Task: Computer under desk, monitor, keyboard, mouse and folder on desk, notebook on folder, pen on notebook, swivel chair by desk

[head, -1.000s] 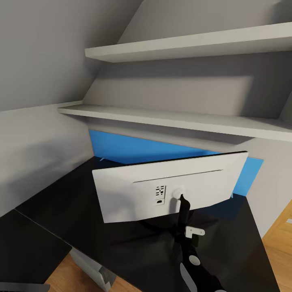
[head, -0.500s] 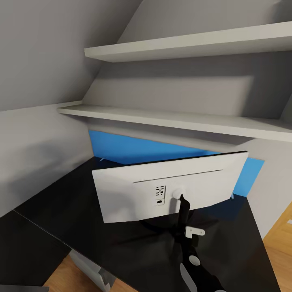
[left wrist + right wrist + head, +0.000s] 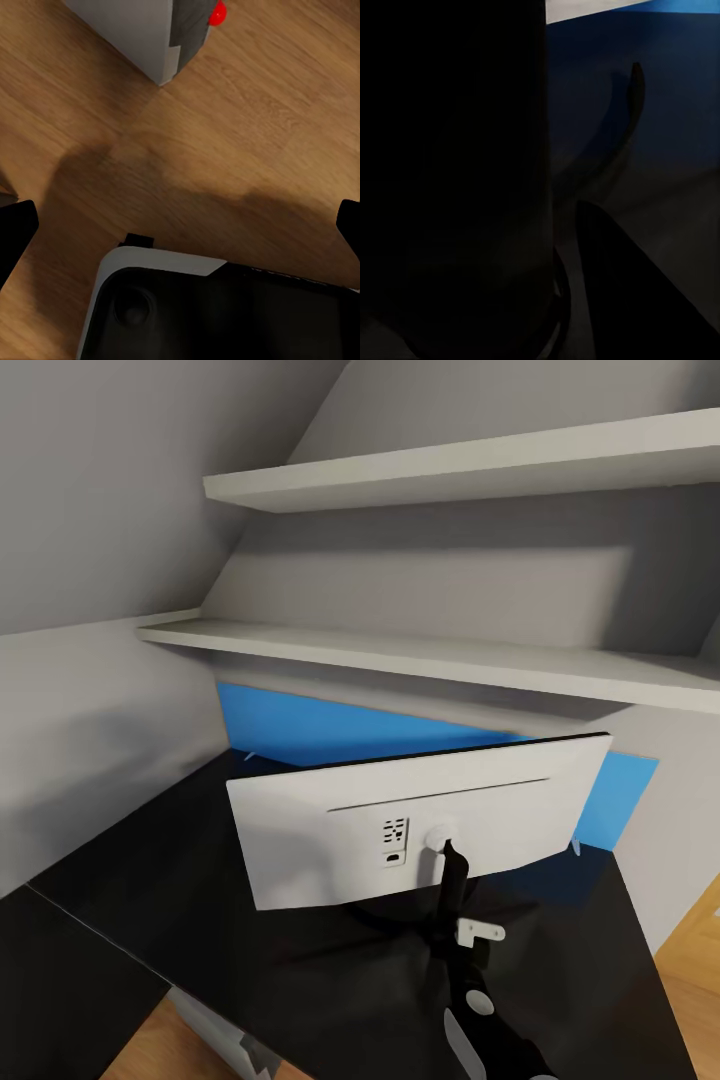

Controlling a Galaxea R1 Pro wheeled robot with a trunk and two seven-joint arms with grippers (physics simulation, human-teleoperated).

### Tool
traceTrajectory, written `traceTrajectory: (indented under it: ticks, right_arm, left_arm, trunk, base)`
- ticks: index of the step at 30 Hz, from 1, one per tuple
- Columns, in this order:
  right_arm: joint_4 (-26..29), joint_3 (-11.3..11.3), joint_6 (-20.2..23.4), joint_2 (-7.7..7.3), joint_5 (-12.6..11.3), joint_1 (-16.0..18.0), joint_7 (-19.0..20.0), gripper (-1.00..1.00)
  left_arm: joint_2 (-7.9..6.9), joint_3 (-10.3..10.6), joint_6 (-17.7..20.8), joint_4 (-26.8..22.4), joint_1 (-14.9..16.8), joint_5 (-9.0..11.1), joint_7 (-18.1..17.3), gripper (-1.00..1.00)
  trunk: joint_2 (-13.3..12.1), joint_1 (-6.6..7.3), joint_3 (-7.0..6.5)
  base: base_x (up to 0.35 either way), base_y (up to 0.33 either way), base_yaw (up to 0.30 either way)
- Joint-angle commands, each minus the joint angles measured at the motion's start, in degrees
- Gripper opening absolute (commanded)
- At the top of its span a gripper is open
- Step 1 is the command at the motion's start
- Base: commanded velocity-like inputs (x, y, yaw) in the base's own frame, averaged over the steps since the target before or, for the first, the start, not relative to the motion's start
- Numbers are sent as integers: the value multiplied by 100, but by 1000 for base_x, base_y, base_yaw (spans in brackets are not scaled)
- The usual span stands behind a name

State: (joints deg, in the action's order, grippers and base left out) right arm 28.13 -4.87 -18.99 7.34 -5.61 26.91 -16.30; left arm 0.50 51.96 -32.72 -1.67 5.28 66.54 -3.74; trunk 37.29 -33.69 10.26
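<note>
Your head camera looks down on the glossy black surface (image 3: 180, 860) tucked into a corner under two pale shelves (image 3: 480, 460). The monitor (image 3: 400, 820) stands on it with its light-grey back toward you, so the screen faces the blue back panel (image 3: 330, 725) — likely still to be turned. Your right arm (image 3: 480, 1010) reaches up along the black stand (image 3: 450, 885), the right claw (image 3: 452, 920) close against it; whether it is clenched or released you cannot tell, as its wrist camera is mostly dark. The left claw (image 3: 180, 232) hangs released over the wooden floor (image 3: 247, 135), fingertips wide apart — nothing held. A grey box corner, probably the computer (image 3: 142, 34), sits on the floor.
</note>
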Motion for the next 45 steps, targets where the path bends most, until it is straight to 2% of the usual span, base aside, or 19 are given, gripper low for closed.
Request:
traceTrajectory:
  ticks: [1,23,27,31,45]
  right_arm:
    - [2,-49,-26,-4,-36,7,-40,-100]
    - [-1,-62,-32,-6,-36,7,-23,-100]
    - [-1,-69,-44,-15,-10,7,162,-100]
    - [-1,-67,-51,-59,166,7,456,-100]
    - [0,-58,-52,-91,227,7,531,-100]
  left_arm:
    - [2,25,-15,9,6,60,-39,100]
    - [2,25,-15,9,4,60,-39,100]
    - [2,25,-15,9,5,60,-39,100]
    - [2,25,-15,9,4,60,-39,100]
    - [2,25,-15,9,7,60,-39,100]
  trunk:
    - [8,-1,8]
    - [8,-1,8]
    - [8,-1,8]
    - [8,-1,8]
    - [8,-1,8]
  base:
    - [4,0,0]
    - [28,0,0]
    - [0,0,0]
    - [0,0,0]
    - [0,0,0]
